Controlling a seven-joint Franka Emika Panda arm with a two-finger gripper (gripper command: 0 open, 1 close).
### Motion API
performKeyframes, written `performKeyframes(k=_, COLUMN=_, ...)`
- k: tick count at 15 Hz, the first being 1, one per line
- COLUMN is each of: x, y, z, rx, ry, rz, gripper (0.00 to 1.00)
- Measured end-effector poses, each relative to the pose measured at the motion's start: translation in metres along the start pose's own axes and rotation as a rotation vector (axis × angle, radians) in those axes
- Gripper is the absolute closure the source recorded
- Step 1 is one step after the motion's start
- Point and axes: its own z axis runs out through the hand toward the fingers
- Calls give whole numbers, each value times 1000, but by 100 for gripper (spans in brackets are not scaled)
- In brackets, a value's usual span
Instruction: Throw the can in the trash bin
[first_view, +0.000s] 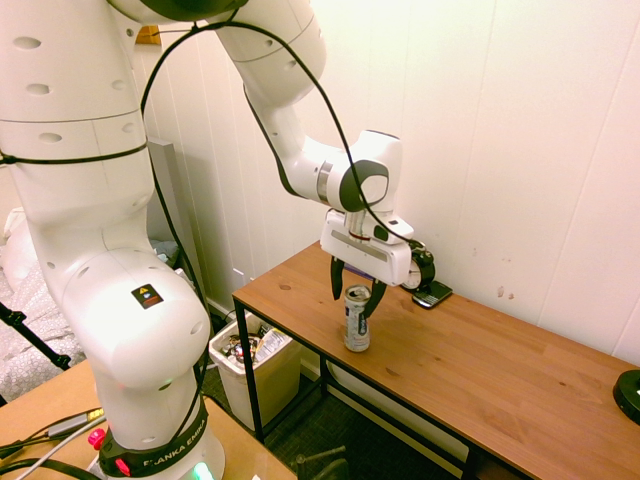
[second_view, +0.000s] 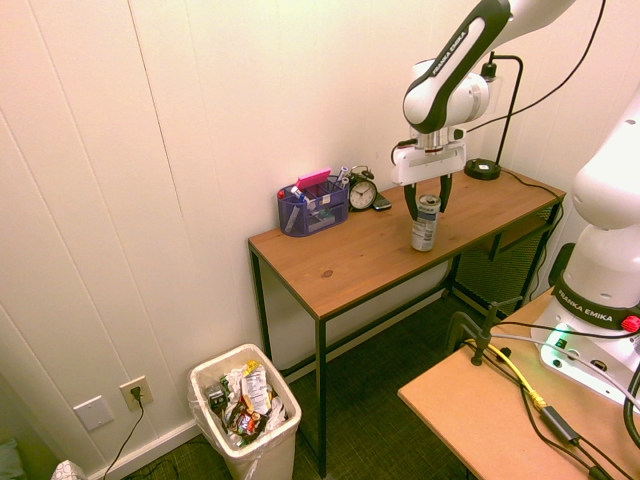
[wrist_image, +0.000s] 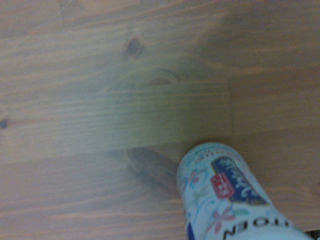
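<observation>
Beyond my fingers: wall (second_view: 150, 180), cream-white, vertically grooved; beneath them: desk (second_view: 310, 270), brown wood, dark-framed; lower down: floor (second_view: 390, 370), dark green; black desk lamp (second_view: 482, 169), standing near the wall.

Office corner, wooden desk (second_view: 350, 262), desk organiser (second_view: 313, 207)

So beyond the hand there's a round alarm clock (second_view: 362, 193) with a phone (second_view: 381, 202) next to it, plus a blue see-through organiser (second_view: 314, 208) full of pens.
</observation>
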Motion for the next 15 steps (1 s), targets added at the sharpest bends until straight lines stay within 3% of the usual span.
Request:
performKeyframes(k=6, x=27, y=-18, z=22, rx=-55, ry=-26, rz=24, gripper=100)
performKeyframes(k=15, x=19, y=-19, z=25, rx=-109, ry=-39, rz=-7, gripper=100)
